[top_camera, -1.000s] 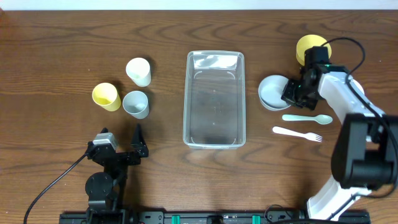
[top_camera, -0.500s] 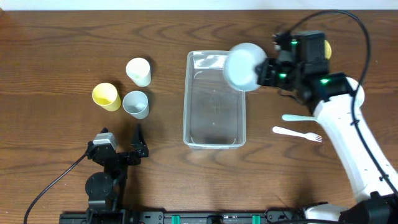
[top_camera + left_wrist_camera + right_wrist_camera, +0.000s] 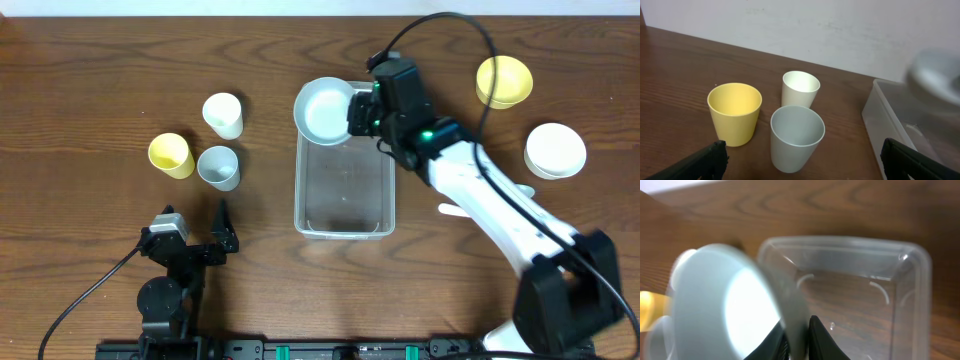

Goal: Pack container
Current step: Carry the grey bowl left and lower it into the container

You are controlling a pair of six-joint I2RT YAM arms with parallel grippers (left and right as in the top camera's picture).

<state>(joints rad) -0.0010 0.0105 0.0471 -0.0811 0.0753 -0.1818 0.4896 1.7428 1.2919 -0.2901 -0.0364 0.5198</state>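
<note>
The clear rectangular container (image 3: pixel 345 228) stands in the middle of the table. My right gripper (image 3: pixel 358 115) is shut on the rim of a pale-blue bowl (image 3: pixel 325 110) and holds it tilted over the container's far left corner. In the right wrist view the bowl (image 3: pixel 725 310) sits between my fingers (image 3: pixel 800 340), with the container (image 3: pixel 865 295) behind it. My left gripper (image 3: pixel 195 225) is open and empty near the front left. Its wrist view shows the container's corner (image 3: pixel 880 115) and the blurred bowl (image 3: pixel 935 75).
A white cup (image 3: pixel 223 115), a yellow cup (image 3: pixel 171 155) and a pale-blue cup (image 3: pixel 218 167) stand left of the container. A yellow bowl (image 3: pixel 503 80) and a white bowl (image 3: pixel 555 150) sit at the right. A white fork (image 3: pixel 450 209) lies partly under the right arm.
My right gripper lifted the pale-blue bowl off the table just right of the container and carried it left, across to the container's far left corner. The left arm has not moved.
</note>
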